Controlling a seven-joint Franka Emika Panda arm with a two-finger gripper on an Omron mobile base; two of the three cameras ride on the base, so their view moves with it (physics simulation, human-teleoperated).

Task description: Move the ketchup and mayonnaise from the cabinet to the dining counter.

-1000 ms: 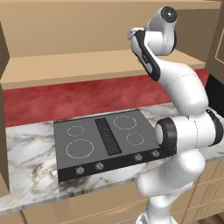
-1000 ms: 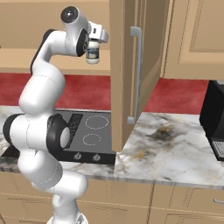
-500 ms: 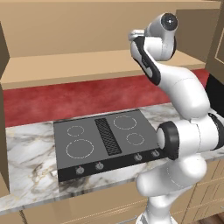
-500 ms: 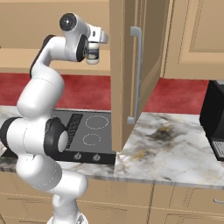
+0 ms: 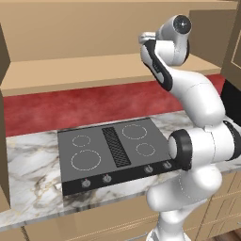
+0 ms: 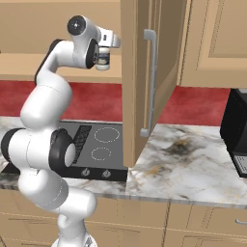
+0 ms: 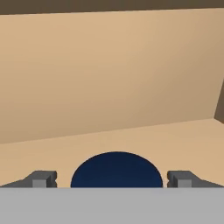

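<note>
While the arm is reaching up into the open cabinet (image 6: 140, 82), the gripper (image 7: 112, 179) is hovering with its fingers spread wide on either side of the mayonnaise (image 6: 102, 60), not yet pinching it. From the right base view, the jar is standing upright on the cabinet shelf, just under the white hand. From the hand view, its round dark blue lid (image 7: 116, 169) is sitting between the two grey fingertips (image 7: 40, 179), with gaps on both sides.

The jar is looking small, stiff and smooth, probably light but slippery, so a firm squeeze across the white body below the lid is likely the safest hold. The shelf and cabinet walls are showing flat, matte tan wood. Below, a black glass cooktop (image 5: 113, 153) is lying flush in a veined marble tabletop (image 6: 193, 164), backed by a red wall.
</note>
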